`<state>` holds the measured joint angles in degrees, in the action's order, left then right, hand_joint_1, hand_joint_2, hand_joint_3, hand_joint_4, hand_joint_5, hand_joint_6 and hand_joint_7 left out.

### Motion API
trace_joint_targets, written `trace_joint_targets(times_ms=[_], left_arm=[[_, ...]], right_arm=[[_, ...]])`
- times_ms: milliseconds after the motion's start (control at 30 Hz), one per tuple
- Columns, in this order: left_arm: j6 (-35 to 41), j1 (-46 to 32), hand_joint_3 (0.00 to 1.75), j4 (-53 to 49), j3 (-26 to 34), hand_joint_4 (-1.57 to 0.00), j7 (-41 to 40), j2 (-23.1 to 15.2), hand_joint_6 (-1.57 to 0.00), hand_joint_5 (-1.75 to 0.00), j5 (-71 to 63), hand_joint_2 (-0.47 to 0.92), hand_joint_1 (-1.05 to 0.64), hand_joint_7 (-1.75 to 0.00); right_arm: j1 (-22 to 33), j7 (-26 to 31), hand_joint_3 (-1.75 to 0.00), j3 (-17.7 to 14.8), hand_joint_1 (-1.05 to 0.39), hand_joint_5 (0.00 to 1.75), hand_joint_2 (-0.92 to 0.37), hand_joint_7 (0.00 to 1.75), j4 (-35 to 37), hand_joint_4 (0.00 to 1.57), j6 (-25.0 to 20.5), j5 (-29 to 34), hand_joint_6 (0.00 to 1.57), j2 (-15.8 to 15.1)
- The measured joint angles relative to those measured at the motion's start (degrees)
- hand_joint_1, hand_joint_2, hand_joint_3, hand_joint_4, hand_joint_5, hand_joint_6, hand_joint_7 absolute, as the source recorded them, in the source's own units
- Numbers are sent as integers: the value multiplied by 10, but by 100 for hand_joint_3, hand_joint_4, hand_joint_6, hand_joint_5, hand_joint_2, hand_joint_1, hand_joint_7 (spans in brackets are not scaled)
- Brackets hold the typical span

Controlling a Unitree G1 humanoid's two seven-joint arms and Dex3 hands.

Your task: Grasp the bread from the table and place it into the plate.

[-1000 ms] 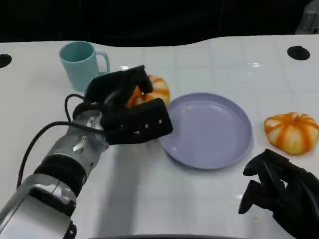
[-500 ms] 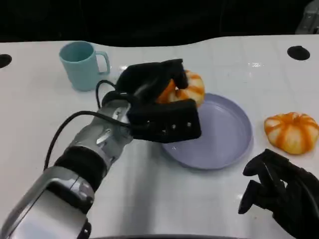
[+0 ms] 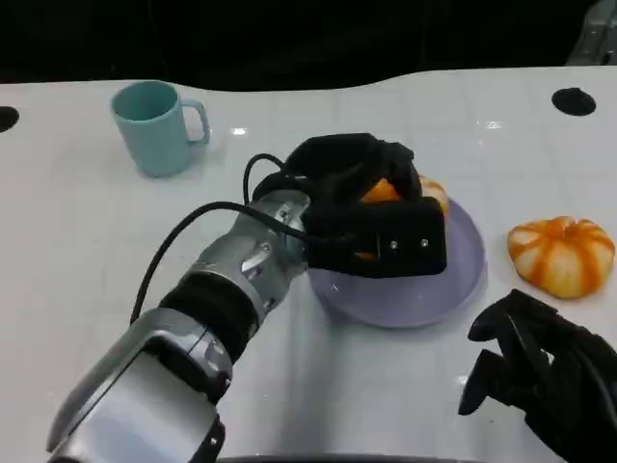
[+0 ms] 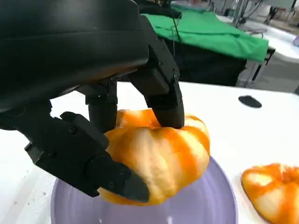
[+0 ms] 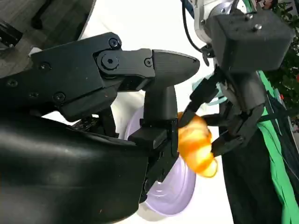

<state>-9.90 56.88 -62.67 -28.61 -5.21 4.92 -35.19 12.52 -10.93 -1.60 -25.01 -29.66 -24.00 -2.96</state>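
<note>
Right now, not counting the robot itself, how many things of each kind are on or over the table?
Bread: 2, one held by the left robot hand over the plate, one lying on the table beside the plate
Plate: 1
Mug: 1
Total: 4

Overhead head view, two close wrist views

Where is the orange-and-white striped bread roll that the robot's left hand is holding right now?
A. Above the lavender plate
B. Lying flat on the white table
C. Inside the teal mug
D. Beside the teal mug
A: the left hand grips the orange-and-white striped bread roll over the round lavender plate.
</note>
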Motion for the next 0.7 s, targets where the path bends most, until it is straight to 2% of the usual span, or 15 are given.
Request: trace_joint_targets(times_ms=[33,67,167,200,233,267,300,367,400,433,467,500,533,600,700], left_arm=[[-1,4,18,-7,-1,-81,0,2,-90,-175,0,92,-32,-82],[-3,6,16,-13,-2,-81,0,3,-84,-175,0,92,-31,-93],[-5,14,13,-32,-5,-74,-1,8,-79,-175,-2,91,-25,-105],[-5,16,9,-37,-7,-70,0,9,-81,-160,-3,90,-27,-86],[-3,19,6,-41,-9,-69,0,11,-84,-152,-3,90,-28,-68],[2,22,4,-45,-9,-68,4,13,-81,-149,-3,91,-30,-50],[4,26,6,-49,-9,-65,9,15,-76,-153,-1,92,-31,-29],[5,31,11,-55,-8,-56,24,17,-69,-150,1,92,-33,-13],[4,31,13,-56,-7,-49,30,18,-65,-139,2,92,-35,-10],[1,31,16,-57,-6,-43,34,18,-58,-111,3,92,-39,-6],[-2,31,18,-57,-6,-40,38,18,-55,-96,3,92,-41,-4],[-4,32,20,-58,-6,-27,43,18,-43,-70,2,92,-50,-2],[-6,32,21,-59,-8,-23,48,17,-39,-60,1,92,-53,-2],[-8,32,25,-59,-11,-7,59,16,-27,-45,0,92,-61,0],[-8,32,34,-59,-12,-1,77,14,-19,-29,0,92,-71,-1]], right_arm=[[0,0,-42,0,-43,175,-92,162,0,61,1,0,45,0],[1,0,-41,0,-43,175,-92,162,0,61,1,0,45,0],[2,0,-41,1,-43,175,-92,163,-1,61,2,0,45,0],[3,0,-41,2,-43,175,-92,163,-1,61,2,0,45,1],[3,0,-41,2,-43,175,-92,163,-2,61,2,0,45,1],[3,0,-41,2,-43,175,-92,163,-3,61,2,0,45,1],[4,0,-41,2,-44,175,-92,163,-4,61,2,1,45,1],[5,0,-41,3,-44,175,-92,163,-5,61,2,1,45,1],[5,0,-41,3,-44,175,-92,163,-5,61,2,1,45,1],[5,0,-41,3,-44,175,-92,163,-5,61,2,1,45,1],[5,0,-42,3,-44,175,-92,163,-5,61,2,1,45,1],[5,0,-42,3,-43,175,-92,163,-5,61,2,1,45,1],[5,0,-42,3,-43,175,-92,163,-5,62,2,2,45,1],[5,0,-42,3,-44,175,-92,163,-5,62,2,2,45,1],[5,0,-42,3,-44,175,-92,163,-5,61,2,2,45,1]])
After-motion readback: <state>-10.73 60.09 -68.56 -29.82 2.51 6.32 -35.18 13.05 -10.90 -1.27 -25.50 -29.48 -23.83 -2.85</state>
